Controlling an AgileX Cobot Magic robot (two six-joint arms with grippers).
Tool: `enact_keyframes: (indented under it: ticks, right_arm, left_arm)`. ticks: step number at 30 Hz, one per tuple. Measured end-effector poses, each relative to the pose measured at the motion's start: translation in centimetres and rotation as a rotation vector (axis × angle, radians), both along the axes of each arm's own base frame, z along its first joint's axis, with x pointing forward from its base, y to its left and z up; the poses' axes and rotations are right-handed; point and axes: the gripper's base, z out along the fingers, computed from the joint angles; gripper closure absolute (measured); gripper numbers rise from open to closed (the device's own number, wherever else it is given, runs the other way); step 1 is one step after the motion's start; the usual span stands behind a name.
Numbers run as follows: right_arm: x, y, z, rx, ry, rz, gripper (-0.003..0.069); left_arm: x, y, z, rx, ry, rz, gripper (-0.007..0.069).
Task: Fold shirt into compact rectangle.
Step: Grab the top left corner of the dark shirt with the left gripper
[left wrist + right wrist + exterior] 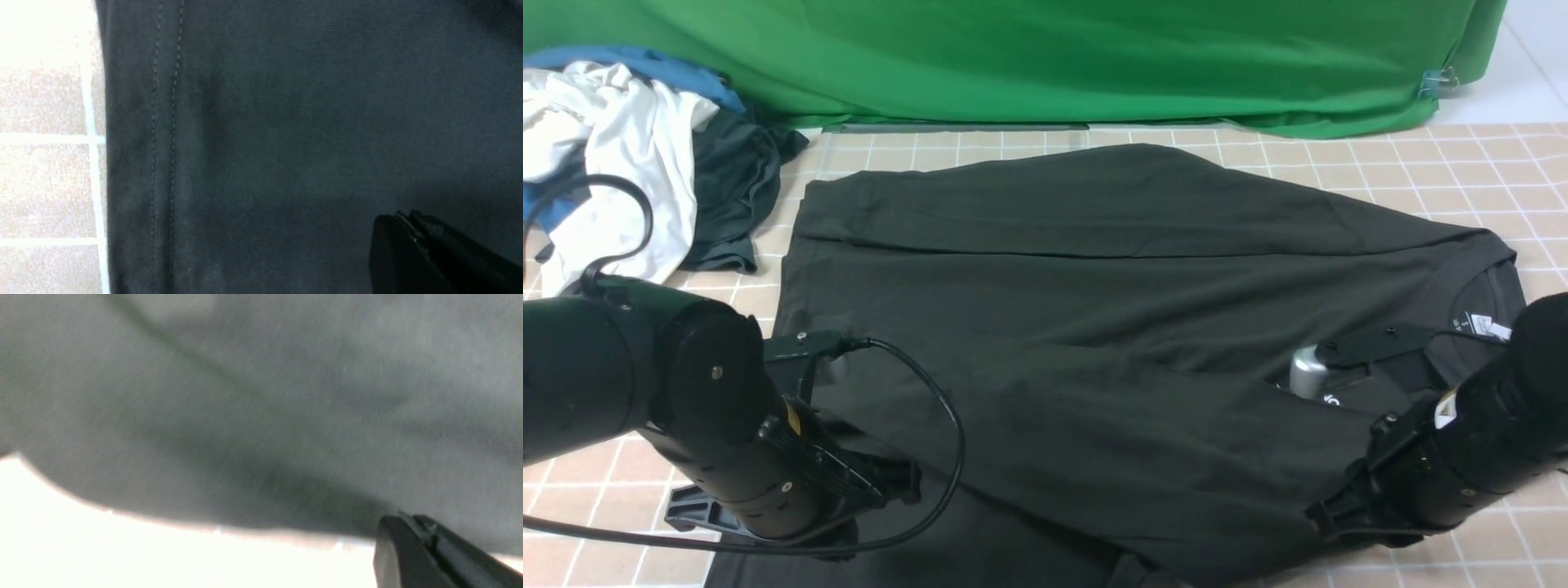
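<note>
Nothing in R end effector (403, 522)

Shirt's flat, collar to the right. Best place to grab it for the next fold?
On the shirt, likely its near edge, pinched at both ends: the stitched hem on the left and the shoulder beside the neck tag on the right. Come from the robot's side; the far edge already looks folded in.
</note>
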Motion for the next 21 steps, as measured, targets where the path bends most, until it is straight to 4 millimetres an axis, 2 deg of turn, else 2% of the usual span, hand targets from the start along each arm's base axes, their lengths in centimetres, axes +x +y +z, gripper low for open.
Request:
enact_keyframes:
  ticks: [2, 4, 5, 7, 8, 10, 13, 15, 17, 19, 20, 21]
  right_arm:
    - [-0.3, -0.1, 0.4, 0.0, 0.009, 0.008, 0.0609]
    - [-0.7, 0.1, 0.4, -0.012, 0.03, 0.054, 0.0531]
    - [-0.8, 0.1, 0.4, -0.014, 0.032, 0.06, 0.0521]
    - [-0.8, 0.4, 0.2, -0.023, 0.03, 0.098, 0.0407]
    - [-0.8, 0.7, 0.0, -0.031, 0.014, 0.124, 0.0323]
    - [-0.5, 1.2, -0.6, -0.049, -0.011, 0.164, 0.0228]
    - [0.0, 1.7, -1.6, -0.074, -0.033, 0.197, 0.0172]
    - [0.3, 1.9, -2.2, -0.09, -0.039, 0.214, 0.018]
    - [0.5, 2.0, -2.3, -0.096, -0.058, 0.221, 0.0238]
    - [0.6, 1.9, -2.3, -0.102, -0.071, 0.229, 0.0356]
    - [0.7, 2.0, -2.3, -0.1, -0.08, 0.228, 0.047]
    - [0.7, 2.0, -2.3, -0.1, -0.083, 0.229, 0.0543]
  left_arm:
    - [0.0, 0.0, 0.0, 0.0, 0.0, 0.0, 0.0612]
    - [0.0, 0.0, 0.0, 0.0, 0.0, 0.0, 0.0612]
    - [0.0, 0.0, 0.0, 0.0, 0.0, 0.0, 0.0612]
    - [0.0, 0.0, 0.0, 0.0, 0.0, 0.0, 0.0612]
    - [0.0, 0.0, 0.0, 0.0, 0.0, 0.0, 0.0612]
    - [0.0, 0.0, 0.0, 0.001, 0.0, -0.005, 0.0612]
    - [0.0, 0.0, 0.0, 0.001, 0.0, -0.005, 0.0612]
    - [0.0, 0.0, 0.0, 0.001, 0.0, -0.005, 0.0612]
    - [0.0, 0.0, 0.0, 0.001, 0.0, -0.005, 0.0612]
    - [0.0, 0.0, 0.0, 0.001, 0.0, -0.005, 0.0612]
    - [0.0, 0.0, 0.0, 0.001, 0.0, -0.005, 0.0612]
    - [0.0, 0.0, 0.0, 0.001, 0.0, -0.006, 0.0612]
